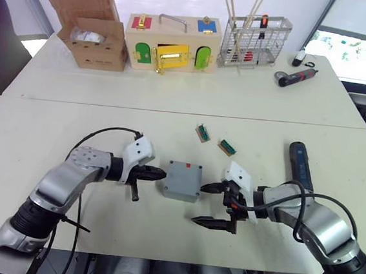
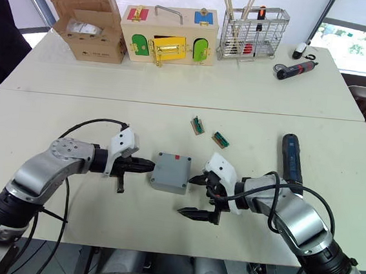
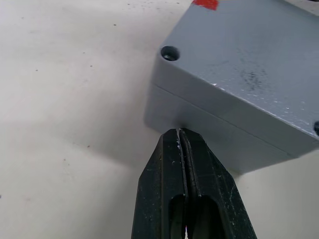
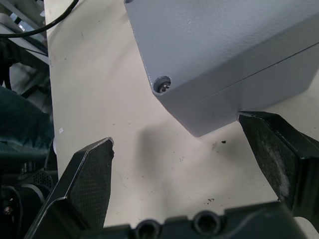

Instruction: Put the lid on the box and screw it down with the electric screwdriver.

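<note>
The grey box (image 1: 179, 187) stands mid-table with the lid (image 1: 184, 175) seated on top of it, a red mark at the lid's far edge. The seam between the lid (image 3: 239, 55) and the box (image 3: 219, 134) shows in the left wrist view. My left gripper (image 1: 158, 173) is shut and empty, its tips against the box's left wall. My right gripper (image 1: 202, 204) is open just right of the box, one fingertip near its right wall and nothing between the fingers. The electric screwdriver (image 1: 299, 162) lies flat beyond my right arm. A corner hole (image 4: 162, 84) in the lid holds a screw head.
Two small green parts (image 1: 203, 132) (image 1: 227, 147) lie just behind the box. Along the back stand a cardboard carton (image 1: 92, 34), a wooden latch box (image 1: 172, 45) and a wire basket (image 1: 254, 40). A red-and-black driver (image 1: 297, 75) lies at the back right.
</note>
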